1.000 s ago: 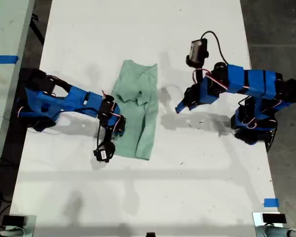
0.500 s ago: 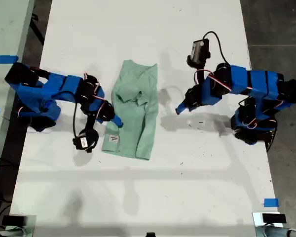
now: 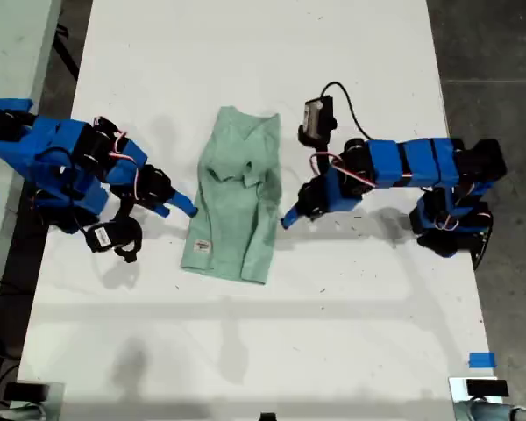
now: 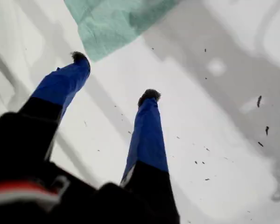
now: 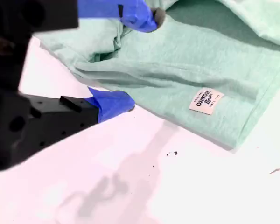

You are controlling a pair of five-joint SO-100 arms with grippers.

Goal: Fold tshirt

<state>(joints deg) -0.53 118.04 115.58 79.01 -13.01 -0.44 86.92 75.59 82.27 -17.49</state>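
On the white table point(image 3: 245, 351), my second gripper point(image 3: 186, 209) hangs with jaws apart just beside the mint-green tshirt point(image 3: 237, 202), folded into a rumpled lengthwise strip, white tag point(image 3: 202, 247) showing; my first gripper point(image 3: 289, 219), jaws spread, hovers at its other edge

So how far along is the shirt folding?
Partly done: the tshirt lies folded lengthwise into a narrow, slightly rumpled strip, its tag showing. Nothing is in hand: my first gripper and my second gripper are open, off the cloth. A crosswise fold probably remains.
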